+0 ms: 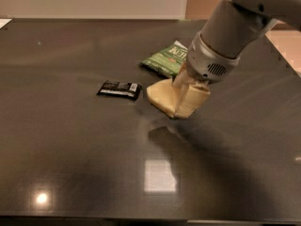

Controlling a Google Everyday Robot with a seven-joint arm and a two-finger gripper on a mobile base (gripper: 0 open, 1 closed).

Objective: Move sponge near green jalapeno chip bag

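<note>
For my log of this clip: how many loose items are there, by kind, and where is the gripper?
green chip bag: 1
black bar wrapper: 1
sponge: 1, held in the gripper, just in front of the green chip bag
Total: 3

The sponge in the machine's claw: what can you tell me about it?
The sponge is a pale yellow, thick foam pad with curved edges. The gripper is shut on one end, holding it tilted and well above the dark table, its shadow below. It hangs just in front of the green chip bag, right of the black wrapper.
</note>
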